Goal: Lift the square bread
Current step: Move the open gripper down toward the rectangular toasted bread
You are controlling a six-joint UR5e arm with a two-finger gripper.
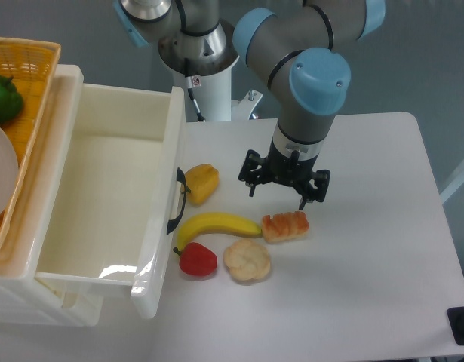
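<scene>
The square bread (285,225) is a small golden-brown ridged slab lying on the white table (367,286), right of the banana's tip. My gripper (278,197) hangs well above and slightly behind it, its two dark fingers spread wide apart. It is open and holds nothing. It does not touch the bread.
A banana (215,226) lies left of the bread. A round pale bun (247,260) and a red pepper (197,259) lie in front. A yellow bell pepper (201,182) sits by the open white drawer (103,204). A wicker basket (28,113) with a green pepper (4,98) is at far left.
</scene>
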